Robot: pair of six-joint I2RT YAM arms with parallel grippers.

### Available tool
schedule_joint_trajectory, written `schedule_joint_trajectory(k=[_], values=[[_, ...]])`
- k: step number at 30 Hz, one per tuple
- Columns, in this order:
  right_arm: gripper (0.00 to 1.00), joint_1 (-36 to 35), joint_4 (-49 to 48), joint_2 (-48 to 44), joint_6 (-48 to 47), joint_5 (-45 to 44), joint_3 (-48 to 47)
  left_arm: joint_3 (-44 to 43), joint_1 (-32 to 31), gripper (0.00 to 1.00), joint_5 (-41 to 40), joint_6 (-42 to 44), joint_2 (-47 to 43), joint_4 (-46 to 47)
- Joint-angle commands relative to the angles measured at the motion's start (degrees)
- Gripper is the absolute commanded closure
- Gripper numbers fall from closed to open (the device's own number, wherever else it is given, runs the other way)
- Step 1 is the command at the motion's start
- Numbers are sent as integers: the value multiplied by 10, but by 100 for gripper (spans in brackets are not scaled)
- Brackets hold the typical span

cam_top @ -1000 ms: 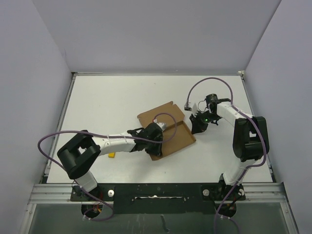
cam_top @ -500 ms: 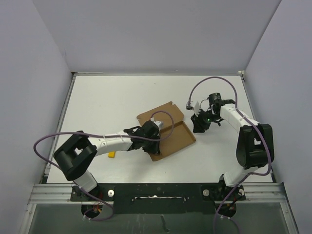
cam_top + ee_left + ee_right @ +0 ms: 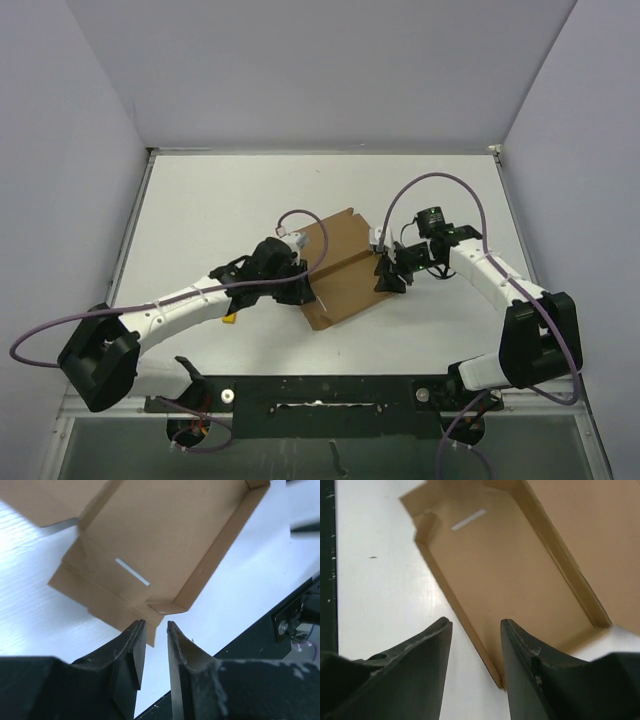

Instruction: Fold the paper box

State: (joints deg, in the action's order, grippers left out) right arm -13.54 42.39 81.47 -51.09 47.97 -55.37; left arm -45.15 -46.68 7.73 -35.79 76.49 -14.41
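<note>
Paper box lies open on table

White table, pale lavender walls on three sides, black rail along near edge

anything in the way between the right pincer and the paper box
Nothing visible. In the right wrist view the right pincer is open and the paper box sits directly ahead. The box's near side wall lines up with the gap between the fingers. Only the white table shows beside it.
</note>
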Motion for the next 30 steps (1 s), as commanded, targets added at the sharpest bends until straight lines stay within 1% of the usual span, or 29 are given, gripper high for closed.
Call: schedule_joint_trajectory(k=[1,3,5,7,9,13,18,24,30], values=[[53,-39,-8,-32,-162,98,47,38,40,75,26,-16,-45,46],[48,-56,5,-34,-215,113,60,48,63,73,26,-16,-49,51],[46,-73,8,-31,-235,112,64,52,92,71,29,-10,-48,57],[46,-91,-11,-24,-223,96,65,44,117,71,33,-1,-39,60],[46,-112,-34,-15,-202,69,66,30,128,71,34,8,-21,62],[46,-156,-75,5,-163,6,67,4,130,71,36,21,24,65],[47,-192,-90,27,-149,-23,62,-15,130,71,38,23,64,78],[54,-232,-85,62,-144,-57,48,-34,126,73,45,24,101,85],[61,-243,-93,75,-126,-75,41,-41,122,76,53,23,124,96]])
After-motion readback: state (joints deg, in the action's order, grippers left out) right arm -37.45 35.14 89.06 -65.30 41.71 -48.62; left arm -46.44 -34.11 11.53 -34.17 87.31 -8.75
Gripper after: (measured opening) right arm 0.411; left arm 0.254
